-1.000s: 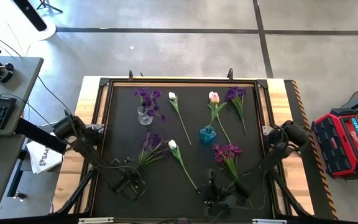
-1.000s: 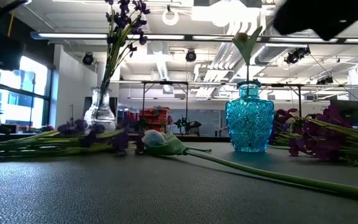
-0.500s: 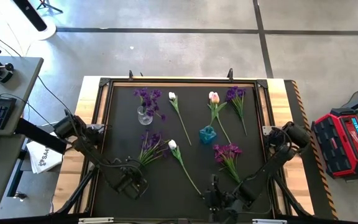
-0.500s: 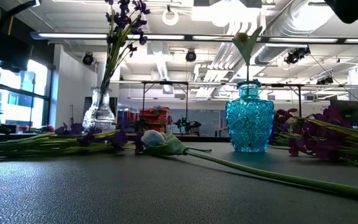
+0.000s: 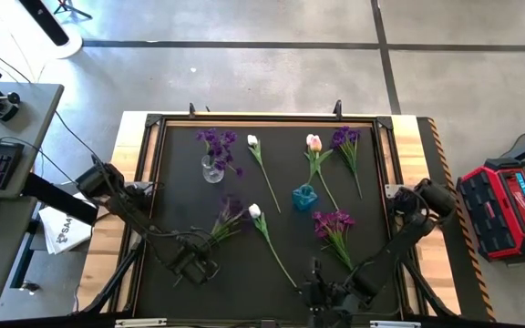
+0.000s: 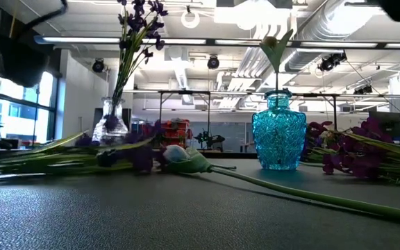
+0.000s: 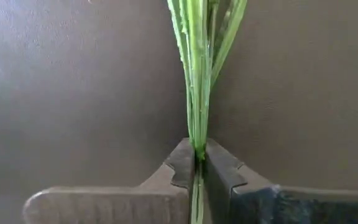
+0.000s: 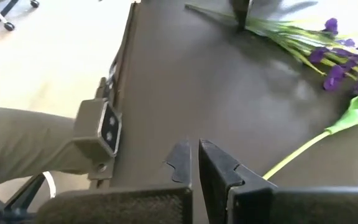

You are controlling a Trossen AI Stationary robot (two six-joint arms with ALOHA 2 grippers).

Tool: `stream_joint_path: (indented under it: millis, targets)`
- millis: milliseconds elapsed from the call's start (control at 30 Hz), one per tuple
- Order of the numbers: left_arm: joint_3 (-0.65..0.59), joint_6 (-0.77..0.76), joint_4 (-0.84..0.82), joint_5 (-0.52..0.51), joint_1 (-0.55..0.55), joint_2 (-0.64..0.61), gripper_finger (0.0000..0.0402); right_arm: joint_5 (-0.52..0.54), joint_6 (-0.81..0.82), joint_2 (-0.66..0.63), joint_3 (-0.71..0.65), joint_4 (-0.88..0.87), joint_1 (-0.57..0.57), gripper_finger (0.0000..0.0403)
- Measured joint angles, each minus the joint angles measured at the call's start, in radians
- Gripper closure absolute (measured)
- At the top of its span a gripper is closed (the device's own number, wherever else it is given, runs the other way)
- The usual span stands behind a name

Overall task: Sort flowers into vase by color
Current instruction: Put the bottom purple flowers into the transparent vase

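Spanning most of the high view, the bench [image 5: 153, 273] has a black mat w/ flowers scattered over it. Left gripper [image 5: 192, 265] sits near the front-left, fingers [image 7: 182, 165] clamped on the green stems of a purple sprig [image 5: 227, 214], which lies slanting toward mat centre. Right gripper [image 5: 315, 293] hangs at the front edge right of centre, fingers [image 8: 180, 163] nearly together, nothing btwn them. Clear vase [image 5: 212, 169] at back-left holds one purple sprig [image 5: 214, 141]; blue vase [image 5: 304, 197] stands near centre-right, w/ a pink tulip [image 5: 313, 142] standing in it. Two more purple sprigs lie on the right: one at the back [image 5: 344, 138], one [image 5: 333, 221] just in front of the blue vase. White tulip [image 5: 252, 141] lies beside the clear vase; another white tulip [image 5: 254, 211] lies mid-mat, stem running toward the front.
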Motion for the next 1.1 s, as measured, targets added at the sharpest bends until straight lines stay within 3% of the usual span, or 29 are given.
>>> stream_joint_path:
  millis: [233, 333, 467, 633, 800, 900, 1100]
  targets:
    - [0.006, -0.015, 0.026, -0.284, -0.128, -0.141, 0.0398, 0.058, -0.001, 0.0, 0.0, -0.003, 0.036, 0.0403]
    - [0.008, 0.051, 0.122, -0.548, -0.201, -0.179, 0.0398, 0.076, -0.001, 0.0, 0.0, -0.003, 0.041, 0.0403]
    - [0.009, 0.258, 0.232, -0.906, -0.271, -0.177, 0.04, 0.08, -0.001, 0.0, 0.0, -0.002, 0.044, 0.0403]
    - [0.009, 0.474, 0.24, -1.1, -0.236, -0.169, 0.0401, 0.08, -0.007, 0.0, 0.0, 0.004, 0.037, 0.0403]
    - [0.009, 0.487, 0.183, -1.347, -0.143, -0.182, 0.0401, 0.082, -0.008, 0.0, 0.0, 0.004, 0.024, 0.0403]
    - [0.009, 0.374, 0.009, -1.362, -0.091, -0.206, 0.0401, 0.083, -0.034, 0.0, 0.0, 0.005, 0.023, 0.0403]
    - [-0.04, -0.12, -0.341, -1.363, 0.028, -0.268, 0.0401, 0.162, -0.106, 0.0, 0.0, 0.006, 0.022, 0.0403]
